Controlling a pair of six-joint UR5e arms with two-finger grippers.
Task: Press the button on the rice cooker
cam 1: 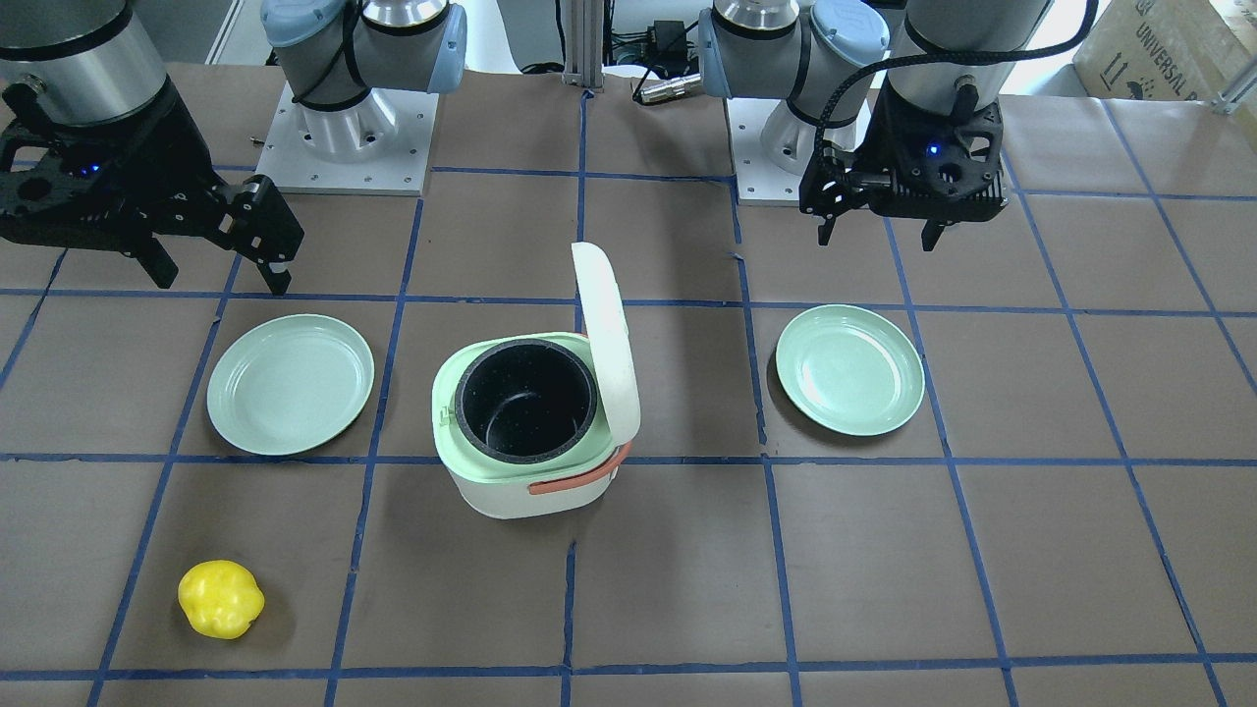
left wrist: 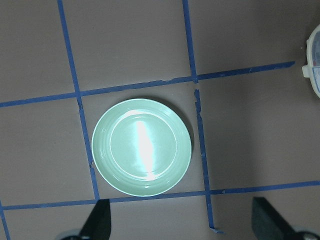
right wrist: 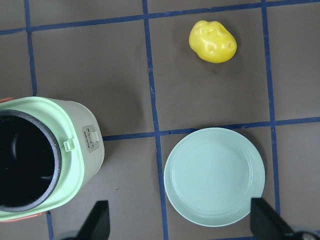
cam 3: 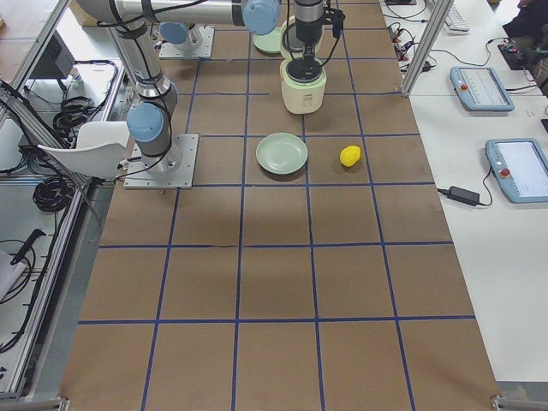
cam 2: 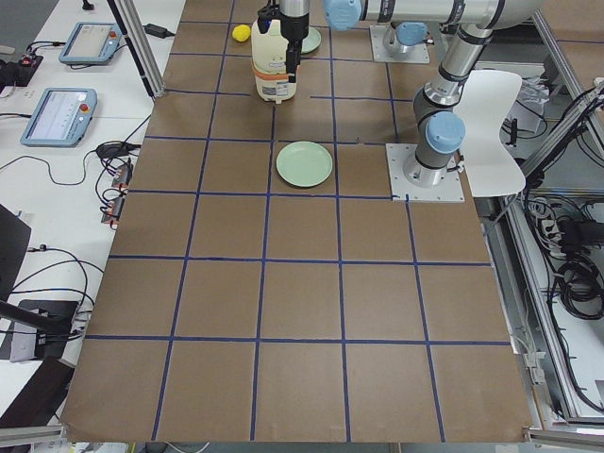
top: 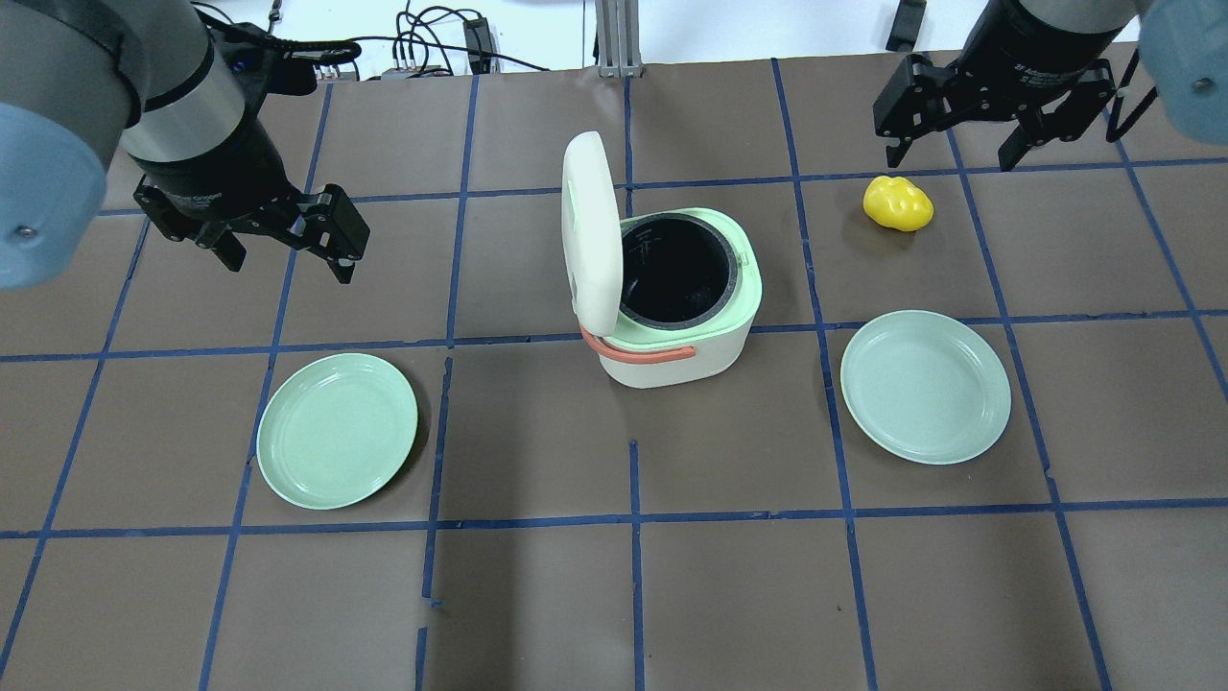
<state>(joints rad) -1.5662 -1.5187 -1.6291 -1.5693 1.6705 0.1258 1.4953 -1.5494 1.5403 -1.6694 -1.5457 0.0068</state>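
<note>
Mint-green and cream plastic, the boxy rice cooker [top: 710,363] sits mid-surface [top: 537,595], its rounded lid [top: 590,230] tipped upright and its glossy black pot [top: 676,274] bared. A smooth round left plate [top: 337,430] and right plate [top: 926,386] flank it. A lumpy yellow toy [top: 898,203] lies near the right jaws. The left jaws and right jaws hang spread.

The table [top: 537,595] is covered in brown paper crossed by a grid of blue tape. Near its middle stands the rice cooker [top: 672,369], lid raised. A pale green plate [top: 337,430] lies to the robot's left of it and a second plate [top: 925,386] to its right, both apart from it. A yellow lump [top: 898,203], perhaps a toy pepper, lies farther out than the second plate.
</note>
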